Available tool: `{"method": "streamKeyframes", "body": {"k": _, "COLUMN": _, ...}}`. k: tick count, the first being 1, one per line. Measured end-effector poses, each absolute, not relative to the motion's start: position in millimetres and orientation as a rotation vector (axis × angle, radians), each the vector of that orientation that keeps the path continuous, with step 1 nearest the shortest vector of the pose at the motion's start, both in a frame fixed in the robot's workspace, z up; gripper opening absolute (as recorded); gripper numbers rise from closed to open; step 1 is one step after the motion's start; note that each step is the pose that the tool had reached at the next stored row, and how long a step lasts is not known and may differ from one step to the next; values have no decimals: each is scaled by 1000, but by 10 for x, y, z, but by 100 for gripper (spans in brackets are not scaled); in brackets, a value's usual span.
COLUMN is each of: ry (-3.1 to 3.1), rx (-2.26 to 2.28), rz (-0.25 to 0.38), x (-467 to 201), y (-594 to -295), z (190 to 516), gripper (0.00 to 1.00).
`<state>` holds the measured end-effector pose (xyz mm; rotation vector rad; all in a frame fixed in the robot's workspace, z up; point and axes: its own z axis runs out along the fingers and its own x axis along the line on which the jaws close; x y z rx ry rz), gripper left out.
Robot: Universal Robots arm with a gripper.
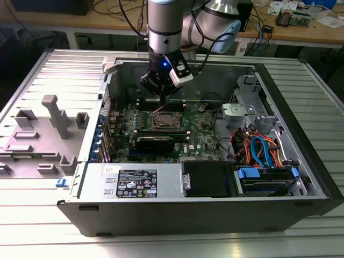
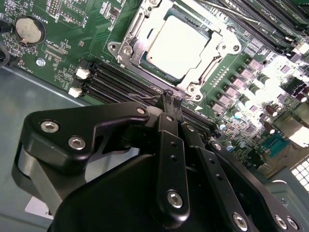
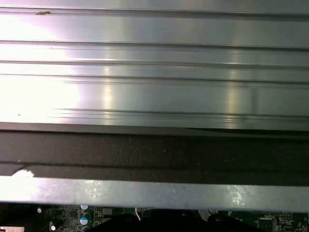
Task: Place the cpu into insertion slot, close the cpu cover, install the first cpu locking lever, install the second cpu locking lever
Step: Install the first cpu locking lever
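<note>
The cpu (image 2: 179, 41) is a light, stiff, flat chip. Its metal top is tough, but its underside and the contact field of the insertion slot (image 2: 114, 47) are probably fragile, so it is best held by its outer edges and never pressed or slid sideways. It lies seated in the slot, with the cpu cover (image 2: 137, 47) down around it as a thin silver frame and the chip's grey top showing through the window. I judge the placing and the cover closing to be done. The part that matters now is the locking lever (image 2: 145, 99), a thin springy wire that looks slippery and likely to snap back if it escapes. It would be best taken at its bent handle end, with firm, steady force. In the second wrist view the gripper (image 2: 170, 95) has its two black fingers drawn together to a point, with no gap visible between the tips. That point sits right at the lever's wire, at the edge of the black memory slots (image 2: 111, 79). I cannot tell whether the wire is pinched between the tips or merely touched. The cpu and its cover lie just beyond the fingertips, close ahead of them and apart from them, on the green motherboard (image 2: 72, 29). In the exterior view the gripper (image 1: 163, 88) hangs low inside the open computer case (image 1: 215, 204), with the cpu (image 1: 165, 119) just below and in front of its tip.
</note>
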<state>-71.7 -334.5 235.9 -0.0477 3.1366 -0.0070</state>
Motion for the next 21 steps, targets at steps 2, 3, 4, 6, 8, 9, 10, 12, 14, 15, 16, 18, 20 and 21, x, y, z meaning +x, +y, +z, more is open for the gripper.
{"method": "streamKeyframes", "body": {"k": 2, "ry": 3136, "rx": -48, "rz": -7, "x": -715, "y": -3341, "z": 2355, "gripper": 11}}
{"method": "streamKeyframes", "body": {"k": 3, "ry": 3136, "rx": -48, "rz": -7, "x": -713, "y": -3339, "z": 2353, "gripper": 11}}
{"method": "streamKeyframes", "body": {"k": 4, "ry": 3137, "rx": -48, "rz": -7, "x": -712, "y": -3337, "z": 2352, "gripper": 11}}
{"method": "streamKeyframes", "body": {"k": 6, "ry": 3137, "rx": -48, "rz": -7, "x": -704, "y": -3332, "z": 2348, "gripper": 11}}
{"method": "streamKeyframes", "body": {"k": 8, "ry": 3137, "rx": -48, "rz": -7, "x": -696, "y": -3327, "z": 2344, "gripper": 11}}
{"method": "streamKeyframes", "body": {"k": 9, "ry": 3136, "rx": -48, "rz": -7, "x": -691, "y": -3326, "z": 2341, "gripper": 11}}
{"method": "streamKeyframes", "body": {"k": 10, "ry": 3137, "rx": -48, "rz": -7, "x": -686, "y": -3324, "z": 2339, "gripper": 11}}
{"method": "streamKeyframes", "body": {"k": 12, "ry": 3137, "rx": -48, "rz": -7, "x": -674, "y": -3321, "z": 2335, "gripper": 11}}
{"method": "streamKeyframes", "body": {"k": 14, "ry": 3137, "rx": -48, "rz": -7, "x": -650, "y": -3314, "z": 2327, "gripper": 11}}
{"method": "streamKeyframes", "body": {"k": 15, "ry": 3136, "rx": -48, "rz": -7, "x": -629, "y": -3308, "z": 2317, "gripper": 11}}
{"method": "streamKeyframes", "body": {"k": 16, "ry": 3137, "rx": -48, "rz": -7, "x": -621, "y": -3307, "z": 2313, "gripper": 11}}
{"method": "streamKeyframes", "body": {"k": 18, "ry": 3137, "rx": -48, "rz": -7, "x": -606, "y": -3305, "z": 2305, "gripper": 11}}
{"method": "streamKeyframes", "body": {"k": 20, "ry": 3137, "rx": -48, "rz": -7, "x": -592, "y": -3304, "z": 2295, "gripper": 11}}
{"method": "streamKeyframes", "body": {"k": 21, "ry": 3137, "rx": -48, "rz": -7, "x": -586, "y": -3304, "z": 2290, "gripper": 11}}
